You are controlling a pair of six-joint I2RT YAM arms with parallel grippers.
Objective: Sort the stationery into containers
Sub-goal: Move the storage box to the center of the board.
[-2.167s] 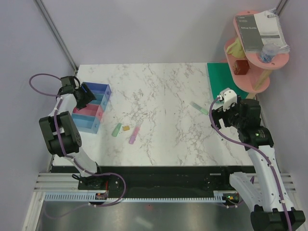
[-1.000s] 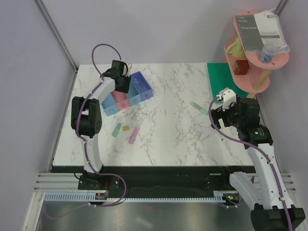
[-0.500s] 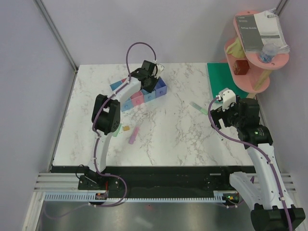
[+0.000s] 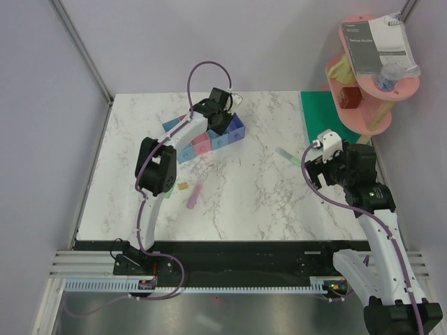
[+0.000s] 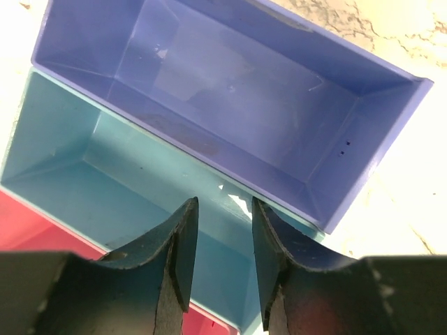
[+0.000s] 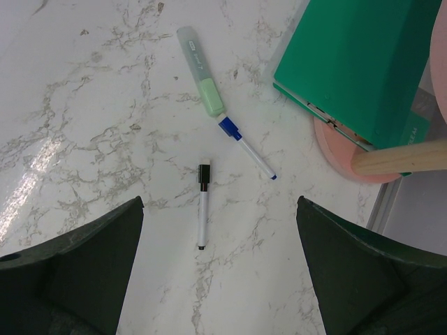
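The containers (image 4: 202, 144), joined bins in light blue, pink, light blue and dark blue, sit at the back middle of the table. My left gripper (image 4: 222, 125) is closing over them. In the left wrist view its fingers (image 5: 183, 244) close narrowly over the light blue bin (image 5: 105, 174) by the wall of the dark blue bin (image 5: 230, 84). Both bins look empty. A pink marker (image 4: 193, 195) and a tan block (image 4: 182, 186) lie near the left arm. My right gripper (image 4: 312, 167) is wide open above a black-capped pen (image 6: 203, 206), a blue-capped pen (image 6: 246, 146) and a green marker (image 6: 200, 70).
A green mat (image 4: 332, 115) lies at the back right corner and also shows in the right wrist view (image 6: 349, 63). A pink tiered shelf (image 4: 370, 77) stands beside it and carries a spiral-bound booklet (image 4: 380, 45). Grey walls close in the table.
My left arm has swung from the table's left edge to the back middle, carrying the row of bins with it. The right arm has stayed still.
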